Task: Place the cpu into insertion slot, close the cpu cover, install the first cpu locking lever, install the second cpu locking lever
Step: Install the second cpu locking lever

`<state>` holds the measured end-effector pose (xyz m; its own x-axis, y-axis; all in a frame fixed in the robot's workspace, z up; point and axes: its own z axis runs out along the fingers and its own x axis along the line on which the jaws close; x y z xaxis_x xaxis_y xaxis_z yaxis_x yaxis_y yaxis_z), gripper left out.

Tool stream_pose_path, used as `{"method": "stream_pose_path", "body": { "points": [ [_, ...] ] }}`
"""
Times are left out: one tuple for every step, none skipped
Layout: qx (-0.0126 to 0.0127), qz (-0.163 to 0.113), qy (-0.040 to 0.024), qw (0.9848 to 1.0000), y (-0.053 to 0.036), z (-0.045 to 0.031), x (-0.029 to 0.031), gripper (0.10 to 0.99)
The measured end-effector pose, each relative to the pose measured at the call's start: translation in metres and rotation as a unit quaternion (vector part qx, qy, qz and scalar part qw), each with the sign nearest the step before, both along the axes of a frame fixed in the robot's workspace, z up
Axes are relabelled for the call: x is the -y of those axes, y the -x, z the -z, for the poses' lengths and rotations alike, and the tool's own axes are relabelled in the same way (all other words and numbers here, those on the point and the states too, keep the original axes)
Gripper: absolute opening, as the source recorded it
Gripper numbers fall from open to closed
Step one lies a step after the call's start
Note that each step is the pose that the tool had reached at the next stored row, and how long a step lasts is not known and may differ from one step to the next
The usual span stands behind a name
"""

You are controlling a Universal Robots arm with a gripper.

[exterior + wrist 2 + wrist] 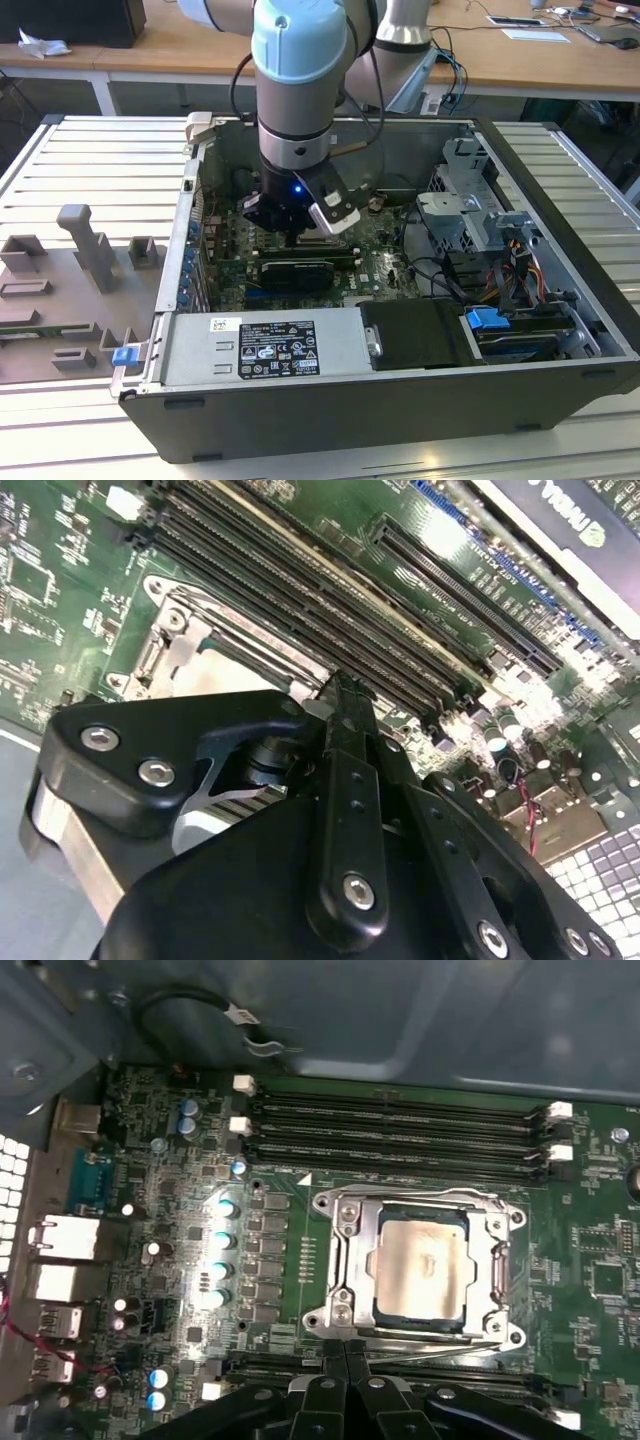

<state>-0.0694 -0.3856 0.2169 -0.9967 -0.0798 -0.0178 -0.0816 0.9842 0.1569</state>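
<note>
1. The cpu (422, 1268), a flat square chip with a dull silvery metal top, is seen lying level in the insertion slot (388, 1312) on the green board (285, 1250); its edges run parallel to the long memory slots (400, 1125).
2. The cpu cover (355, 1250), a thin bright metal frame, is laid flat around the cpu, whose top shows through the square window.
3. The gripper (346, 1360) is held just beside the slot's edge, on a side where memory slots run; its black fingers (330, 1385) are pressed together at the tips and nothing is held.
4. In the exterior view the gripper (297, 237) is lowered inside the open case (195, 400), with steel walls around it.
</note>
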Motion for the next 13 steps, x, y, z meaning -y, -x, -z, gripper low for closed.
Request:
{"method": "stream_pose_path", "body": {
  "points": [
    [0.0000, 0.000, -0.0028, 1.0000, 0.0012, 0.0005, 0.0010, 0.106],
    [0.0000, 0.000, -0.0052, 1.0000, 0.0019, 0.0012, 0.0019, 0.106],
    [0.0001, 0.000, -0.0086, 1.0000, 0.0024, 0.0024, 0.0024, 0.106],
    [0.0001, 0.000, -0.0109, 0.9999, 0.0026, 0.0031, 0.0026, 0.106],
    [0.0001, 0.000, -0.0130, 0.9999, 0.0027, 0.0038, 0.0028, 0.106],
    [0.0001, 0.000, -0.0146, 0.9999, 0.0028, 0.0048, 0.0031, 0.106],
    [0.0001, 0.000, -0.0161, 0.9999, 0.0029, 0.0059, 0.0036, 0.106],
    [0.0002, 0.000, -0.0180, 0.9998, 0.0029, 0.0077, 0.0041, 0.106],
    [0.0002, 0.000, -0.0197, 0.9998, 0.0031, 0.0093, 0.0043, 0.106],
    [0.0002, -0.001, -0.0224, 0.9997, 0.0034, 0.0109, 0.0044, 0.106],
    [0.0001, -0.001, -0.0243, 0.9997, 0.0037, 0.0118, 0.0046, 0.106],
    [0.0002, -0.001, -0.0264, 0.9997, 0.0041, 0.0128, 0.0048, 0.106],
    [0.0002, -0.001, -0.0292, 0.9996, 0.0045, 0.0136, 0.0050, 0.106]
  ]
}}
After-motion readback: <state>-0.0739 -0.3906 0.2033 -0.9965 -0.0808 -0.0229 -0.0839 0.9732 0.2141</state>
